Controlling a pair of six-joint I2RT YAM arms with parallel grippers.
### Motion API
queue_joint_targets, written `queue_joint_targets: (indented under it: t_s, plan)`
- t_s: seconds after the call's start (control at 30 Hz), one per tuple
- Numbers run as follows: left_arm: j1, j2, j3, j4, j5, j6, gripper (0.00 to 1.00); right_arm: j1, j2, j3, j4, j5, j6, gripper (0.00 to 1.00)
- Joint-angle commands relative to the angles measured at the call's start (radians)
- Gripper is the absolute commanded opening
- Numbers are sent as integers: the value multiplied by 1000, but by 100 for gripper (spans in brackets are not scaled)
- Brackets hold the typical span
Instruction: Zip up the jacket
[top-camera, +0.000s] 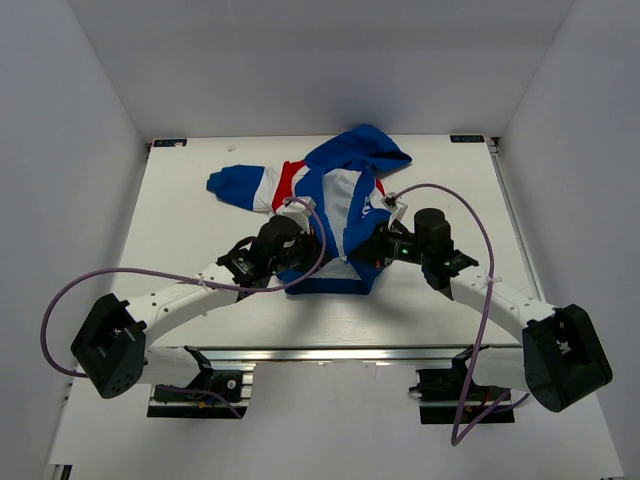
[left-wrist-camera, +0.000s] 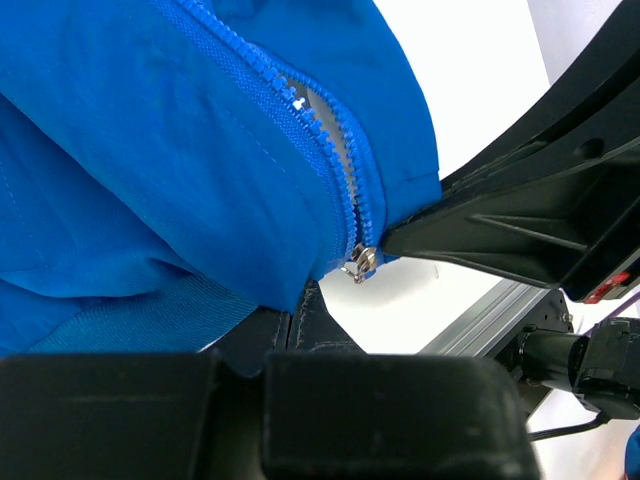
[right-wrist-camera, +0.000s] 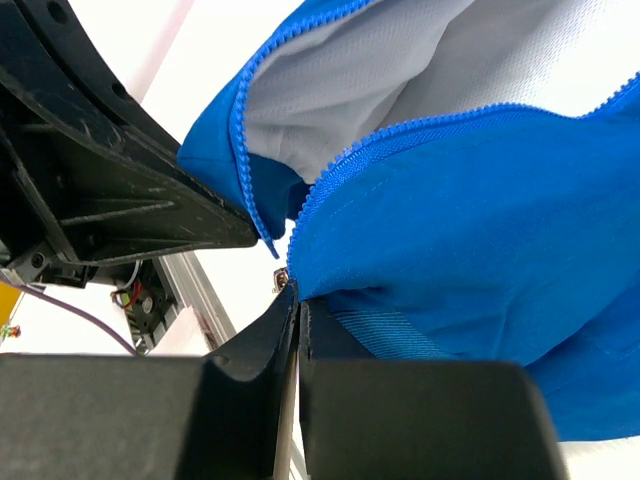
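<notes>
The blue jacket (top-camera: 345, 195) with white and red panels lies flat mid-table, hood at the far end and front open. My left gripper (top-camera: 312, 254) and right gripper (top-camera: 374, 248) meet at its near hem, either side of the zipper's foot. In the left wrist view my left gripper (left-wrist-camera: 292, 312) is shut with blue hem fabric (left-wrist-camera: 150, 300) over its tip, and the metal slider (left-wrist-camera: 360, 262) hangs just beyond. In the right wrist view my right gripper (right-wrist-camera: 297, 298) is shut at the hem corner, beside the slider (right-wrist-camera: 281, 277). Above it the two rows of teeth (right-wrist-camera: 250, 170) spread apart over white lining.
The white table (top-camera: 450, 170) has grey walls at its left, far and right sides. An aluminium rail (top-camera: 330, 353) runs along the near edge behind both grippers. Purple cables (top-camera: 150, 275) loop from each arm. The jacket's sleeve (top-camera: 245, 186) reaches left.
</notes>
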Motion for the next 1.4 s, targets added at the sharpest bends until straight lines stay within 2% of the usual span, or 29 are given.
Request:
queue_joint_targets:
  t_s: [0.0, 0.67, 1.37]
  plan:
    - [-2, -31, 10, 42, 16, -18, 0, -4, 1, -8, 77, -36, 8, 0]
    - [0, -13, 10, 63, 70, -49, 0, -4, 4, -21, 109, -47, 17, 0]
    - [0, -36, 1, 29, 11, -92, 0, -4, -45, -34, 109, -50, 18, 0]
